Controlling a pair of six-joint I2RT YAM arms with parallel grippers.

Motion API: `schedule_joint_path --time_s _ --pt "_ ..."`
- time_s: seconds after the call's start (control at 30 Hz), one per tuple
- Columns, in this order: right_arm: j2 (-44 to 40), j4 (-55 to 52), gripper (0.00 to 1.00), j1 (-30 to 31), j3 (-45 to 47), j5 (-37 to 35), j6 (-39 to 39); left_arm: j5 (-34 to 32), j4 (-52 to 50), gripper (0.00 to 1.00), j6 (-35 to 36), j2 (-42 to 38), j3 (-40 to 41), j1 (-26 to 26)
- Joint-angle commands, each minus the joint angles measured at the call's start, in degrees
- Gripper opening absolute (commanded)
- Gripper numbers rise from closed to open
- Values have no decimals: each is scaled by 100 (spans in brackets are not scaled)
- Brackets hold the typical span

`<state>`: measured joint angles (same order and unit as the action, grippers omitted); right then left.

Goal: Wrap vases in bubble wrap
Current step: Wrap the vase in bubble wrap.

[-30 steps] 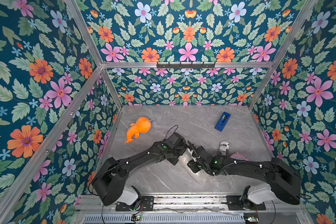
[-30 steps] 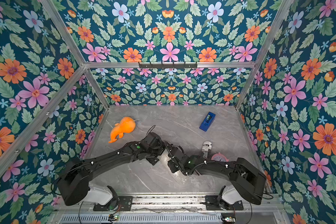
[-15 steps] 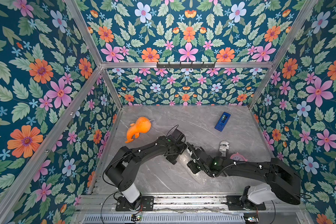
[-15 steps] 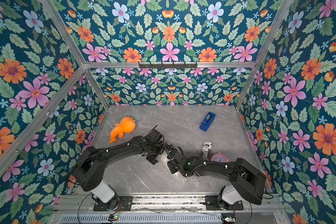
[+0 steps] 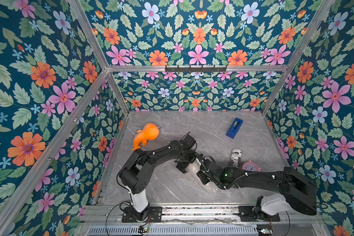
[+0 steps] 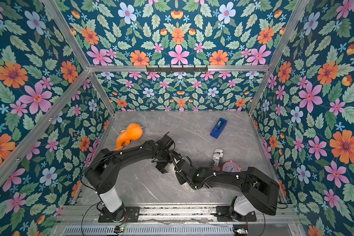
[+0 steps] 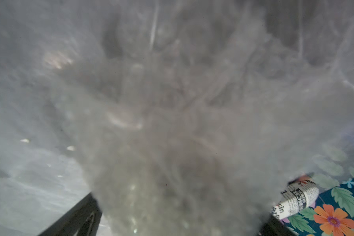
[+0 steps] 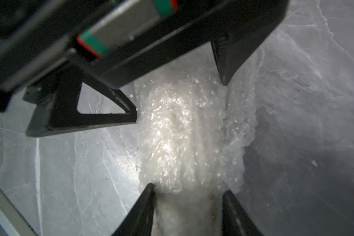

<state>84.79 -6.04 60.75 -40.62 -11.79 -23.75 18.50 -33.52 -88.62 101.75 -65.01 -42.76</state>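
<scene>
plush toy (image 5: 146,134): orange, lying at the table's (image 5: 172,190) left side, well apart from both grippers.
left gripper (image 8: 180,101): jaws spread wide and straddling the far end of the bundle. Both fingertips (image 8: 131,116) touch the film. I can't tell if they squeeze it.
bubble wrap (image 8: 182,132): rolled around the vase. The bundle sits on the table mid-front, between my two grippers. The left wrist view is nearly all blurred film (image 7: 172,122).
vase (image 8: 186,216): off-white core showing through the wrap. I can't make out its rim.
right gripper (image 8: 188,188): pinching the near end of the bundle, with one finger on each side pressed into the wrap.
tape dispenser (image 5: 234,128): blue, towards the back right, well apart from the bundle.
newspaper roll (image 5: 235,158): near the right arm's wrist.
clock (image 5: 250,166): pink, just beside the roll and partly behind the right arm.
</scene>
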Motion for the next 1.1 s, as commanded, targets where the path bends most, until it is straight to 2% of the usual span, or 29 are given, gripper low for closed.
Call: schedule_joint_path --time_s 0.0,0.23,0.33,0.63,0.73,0.8,0.87,1.07 --pt "263 -1493 41 45 101 -19 -25 144 -197 99 -98 -22 -37 -18" --pt "310 -1481 40 96 97 -77 -27 15 -421 99 -160 -77 -323 -62" --pt "309 -1486 40 110 98 -85 -26 256 -375 99 -208 -30 -318 -96" --pt "292 -1485 40 165 87 -128 -27 389 -252 99 -283 234 -389 -164" --pt "262 -1514 40 174 89 -139 -50 418 -183 91 -302 251 -314 -169" --pt "232 -1531 40 183 89 -156 -53 409 -59 79 -339 184 -211 -166" --pt "201 -1536 40 188 105 -174 -57 357 -15 73 -383 136 -132 -170" --pt "100 -1507 40 208 141 -172 -70 334 -14 64 -325 156 -124 -164"
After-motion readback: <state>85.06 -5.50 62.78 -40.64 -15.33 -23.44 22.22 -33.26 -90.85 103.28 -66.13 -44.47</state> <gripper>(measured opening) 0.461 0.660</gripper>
